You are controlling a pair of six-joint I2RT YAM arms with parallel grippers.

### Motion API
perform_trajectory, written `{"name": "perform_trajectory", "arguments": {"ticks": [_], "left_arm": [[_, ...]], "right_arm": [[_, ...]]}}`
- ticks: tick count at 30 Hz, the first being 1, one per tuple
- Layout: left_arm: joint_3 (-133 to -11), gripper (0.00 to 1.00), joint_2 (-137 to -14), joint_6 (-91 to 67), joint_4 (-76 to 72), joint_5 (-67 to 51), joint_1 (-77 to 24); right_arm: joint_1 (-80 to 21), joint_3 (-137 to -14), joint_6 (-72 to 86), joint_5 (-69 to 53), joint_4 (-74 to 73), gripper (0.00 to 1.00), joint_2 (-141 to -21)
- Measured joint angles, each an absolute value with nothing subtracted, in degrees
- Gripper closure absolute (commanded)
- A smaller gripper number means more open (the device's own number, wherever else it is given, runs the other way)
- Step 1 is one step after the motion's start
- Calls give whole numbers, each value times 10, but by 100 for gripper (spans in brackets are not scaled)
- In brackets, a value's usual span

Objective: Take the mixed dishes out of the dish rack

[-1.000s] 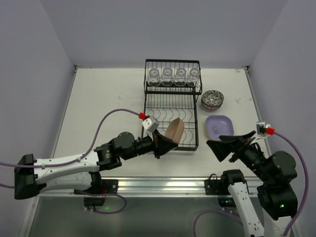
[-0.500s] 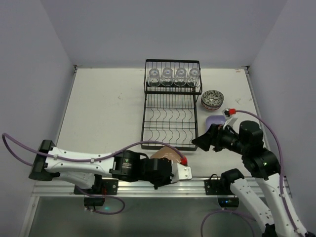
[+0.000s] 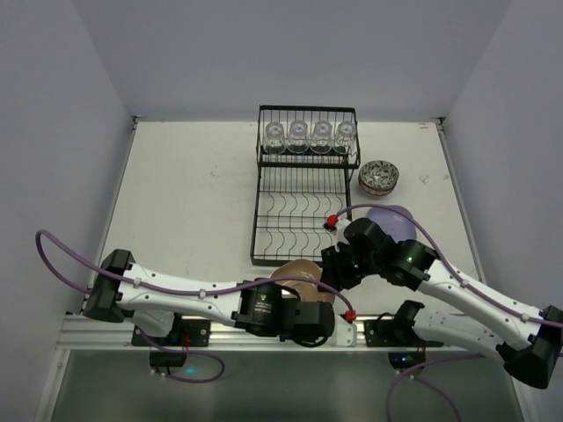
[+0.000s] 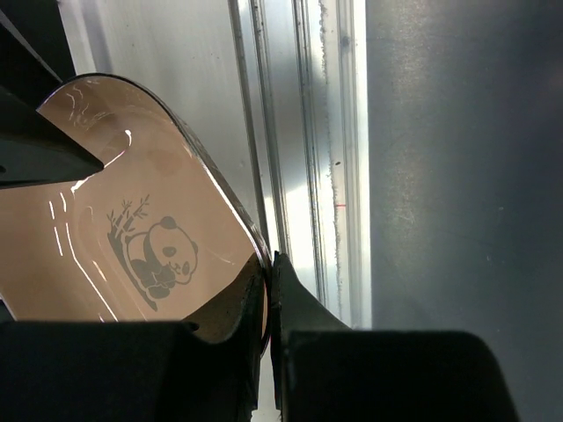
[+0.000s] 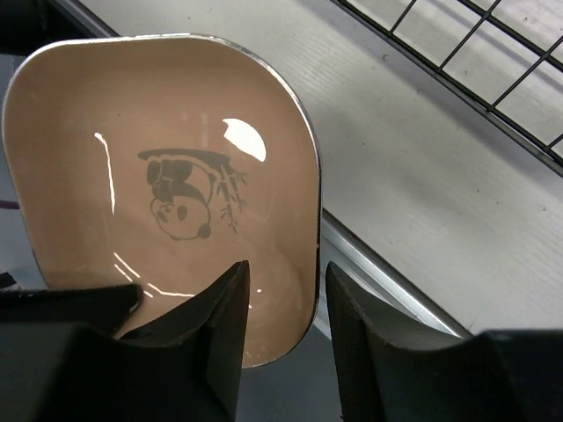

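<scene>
Your left gripper [image 4: 268, 264] pinches the brown plate [image 5: 167, 202] by its rim, over the near edge of the table [image 3: 193, 193], just in front of the dish rack [image 3: 299, 215]. It looks held out for your right gripper [image 5: 283, 268], whose fingers sit apart, one each side of the rim. The plate is smooth, shiny, rounded-square, with a panda

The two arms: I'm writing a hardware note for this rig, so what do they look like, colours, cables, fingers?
The left arm and right arm match: slim white link covers between bulky black joint housings. A purple cable loops alongside each and ends in a red connector near the wrist. The fingers are plain matte black wedges; no markings are legible.
</scene>
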State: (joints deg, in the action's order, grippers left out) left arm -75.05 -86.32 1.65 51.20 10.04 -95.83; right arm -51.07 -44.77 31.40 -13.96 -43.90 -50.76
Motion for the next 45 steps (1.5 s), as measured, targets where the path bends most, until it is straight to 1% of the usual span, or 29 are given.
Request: {"name": "perform_trajectory", "arguments": {"ticks": [3, 6, 9, 12, 13, 14, 16, 17, 18, 19, 20, 21, 22, 23, 26, 28, 31, 35, 40, 43, 45], "left_arm": [[-752, 100, -861, 22, 515, 97, -959], [-752, 100, -860, 26, 516, 90, -961], [-752, 100, -860, 28, 515, 86, -962], [-752, 100, -858, 29, 515, 85, -962], [-752, 100, -857, 31, 514, 86, -962], [-752, 100, -856, 34, 513, 86, -962], [-751, 100, -849, 37, 512, 86, -962], [-750, 100, -846, 39, 511, 86, -962], [-749, 100, -842, 40, 509, 86, -962], [-745, 96, -838, 39, 507, 86, -962], [-739, 81, -835, 40, 507, 88, -962], [-731, 49, -832, 42, 503, 93, -962], [-722, 22, -828, 46, 500, 100, -963], [-713, 0, -823, 50, 493, 111, -964], [-674, 0, -788, 55, 457, 155, -964], [-654, 0, -761, 61, 431, 183, -959], [-642, 0, -719, 71, 395, 228, -938], [-642, 0, -673, 69, 361, 319, -896], [-642, 0, -629, 54, 337, 408, -822], [-652, 0, -615, 36, 331, 440, -756], [-663, 0, -611, 17, 322, 446, -699]], "right_arm": [[-514, -448, 311, -129, -432, 58, -514], [-514, -448, 307, -126, -418, 61, -514], [-514, -448, 303, -125, -409, 68, -517], [-514, -448, 299, -125, -406, 69, -527], [-514, -448, 299, -125, -405, 73, -533], [-514, -448, 297, -125, -404, 81, -538], [-513, -448, 294, -124, -402, 88, -548], [-513, -448, 293, -123, -402, 100, -553], [-513, -448, 293, -125, -400, 100, -555], [-514, -448, 298, -128, -394, 100, -556], [-514, -449, 301, -127, -390, 100, -555], [-514, -449, 302, -123, -387, 100, -554], [-514, -449, 302, -112, -386, 100, -551], [-512, -449, 301, -99, -390, 100, -549], [-482, -446, 304, -65, -395, 100, -528], [-427, -439, 315, -50, -387, 100, -503], [-335, -412, 355, 10, -374, 100, -442], [-258, -383, 418, 96, -373, 100, -357], [-174, -340, 564, 214, -384, 100, -249], [-149, -312, 675, 270, -404, 100, -222], [-144, -295, 754, 297, -419, 100, -226]]}}
